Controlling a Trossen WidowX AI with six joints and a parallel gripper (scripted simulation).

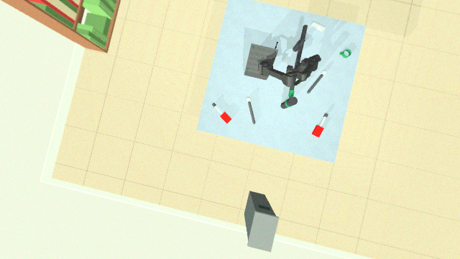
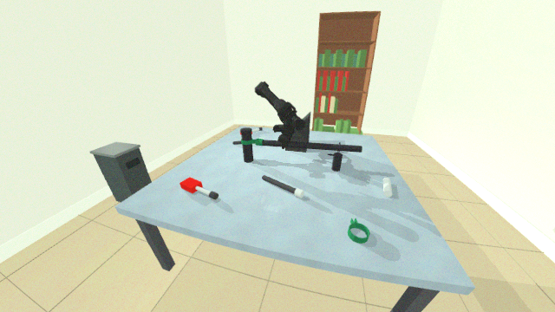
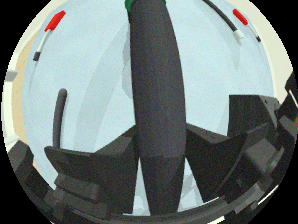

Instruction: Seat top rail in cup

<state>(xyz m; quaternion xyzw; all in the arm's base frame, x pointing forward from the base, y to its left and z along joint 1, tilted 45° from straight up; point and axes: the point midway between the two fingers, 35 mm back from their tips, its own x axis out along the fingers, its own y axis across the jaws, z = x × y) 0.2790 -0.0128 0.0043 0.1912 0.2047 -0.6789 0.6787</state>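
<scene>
The dark top rail (image 1: 301, 47) (image 2: 329, 147) (image 3: 157, 75) lies about level above the table. Its far end meets the green rail-end cup (image 1: 291, 93) (image 2: 259, 141); green also shows at the rail's far end in the wrist view. How deep the end sits is hidden. The green brace band (image 2: 245, 142) rings the dark big post (image 1: 294, 101) (image 2: 247, 154) near its top. The rail's other end passes over the short post (image 2: 336, 163) with the loop cap, whose loop is too small to make out. My gripper (image 3: 158, 127) is shut on the rail, one finger each side.
A dark rod with a white end (image 1: 315, 83) (image 2: 282, 186) and a red-headed piece (image 1: 318, 131) (image 2: 191, 185) lie beside the big post. Another rod (image 1: 251, 113) and red-headed piece (image 1: 226, 117) lie opposite. A green ring (image 1: 342, 54) (image 2: 350, 234) and white piece (image 1: 318, 26) (image 2: 387, 187) lie farther off.
</scene>
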